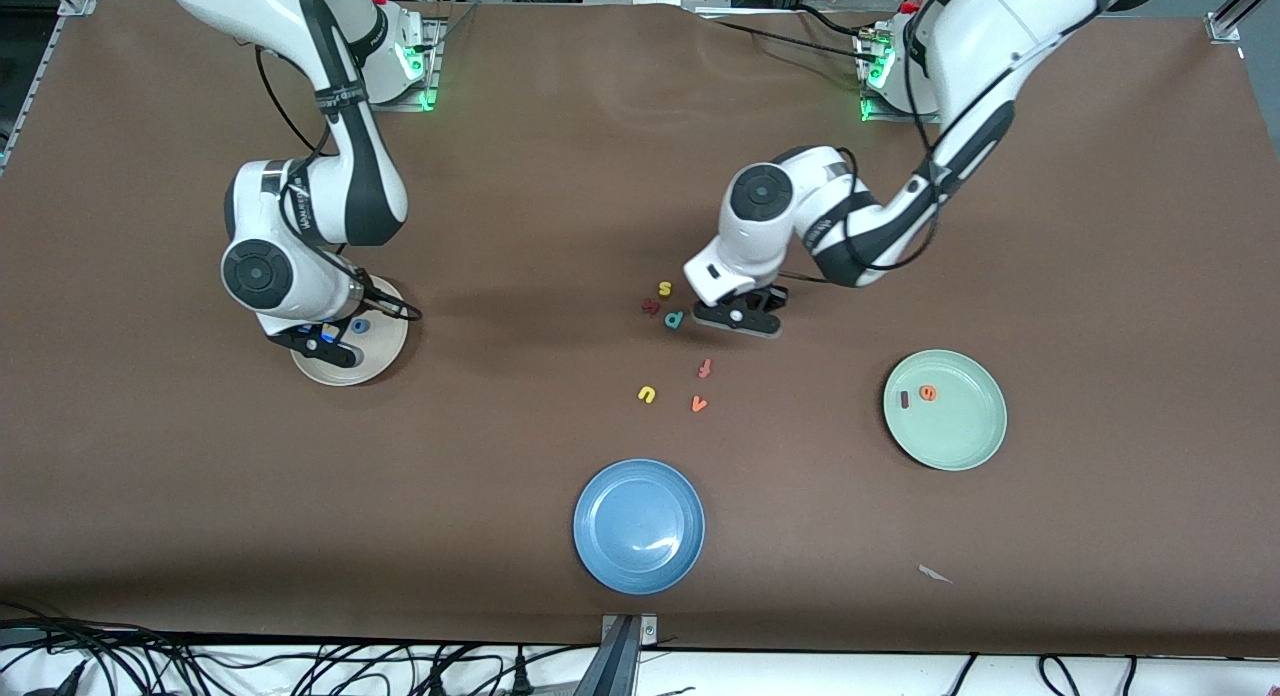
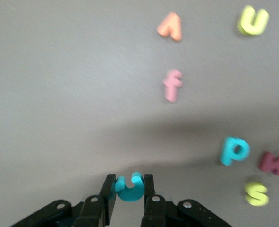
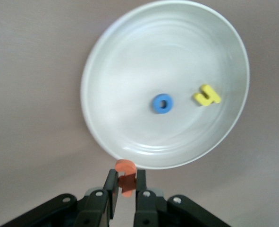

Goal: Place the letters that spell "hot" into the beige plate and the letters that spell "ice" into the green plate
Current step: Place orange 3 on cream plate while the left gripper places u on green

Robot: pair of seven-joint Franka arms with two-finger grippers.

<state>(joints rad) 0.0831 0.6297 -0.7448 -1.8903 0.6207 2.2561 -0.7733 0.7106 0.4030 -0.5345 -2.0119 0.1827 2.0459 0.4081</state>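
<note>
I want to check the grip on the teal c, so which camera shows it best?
The left wrist view: the teal c sits clamped between the left gripper fingers, above the brown table. In the front view the left arm hides the letter; only the gripper shows. The right wrist view does not show it.

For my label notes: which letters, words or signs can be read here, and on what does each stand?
"c": teal letter held by the left gripper over the table.
"t": orange letter held by the right gripper at the beige plate's rim.
"o", "h": in the beige plate.
"i", "e": in the green plate.
"u", "v", "f", "p", "s": loose on the table.
Dark red letter beside "p": blurred.
Print on the arms: too small.
</note>
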